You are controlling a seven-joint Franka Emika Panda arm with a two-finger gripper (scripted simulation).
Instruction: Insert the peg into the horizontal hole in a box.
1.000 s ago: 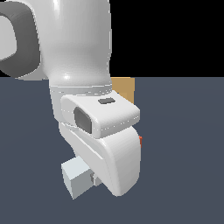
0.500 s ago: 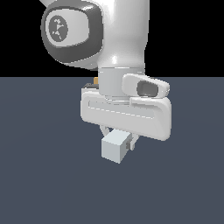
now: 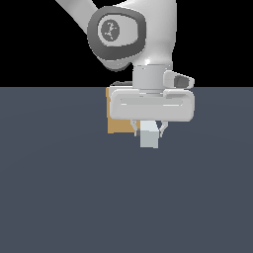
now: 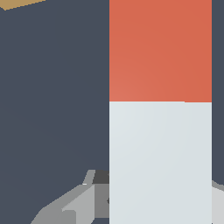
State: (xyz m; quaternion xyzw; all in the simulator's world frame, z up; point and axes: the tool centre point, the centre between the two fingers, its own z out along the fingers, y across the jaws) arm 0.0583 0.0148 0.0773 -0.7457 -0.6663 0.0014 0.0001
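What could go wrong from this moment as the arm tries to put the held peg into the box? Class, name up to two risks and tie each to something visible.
1. Misalignment: in the wrist view only a corner of the box shows, well off the peg's line, so the red end may strike the box face instead of entering.
2. Blind approach: in the exterior view the gripper and arm hide part of the box, and the hole is not visible, so aiming is hard to verify.

Below and all around the end effector: a plain slate-grey floor [image 3: 59, 197], flat and unmarked. Above and behind it: a black backdrop [image 3: 39, 44], met along one straight horizon.
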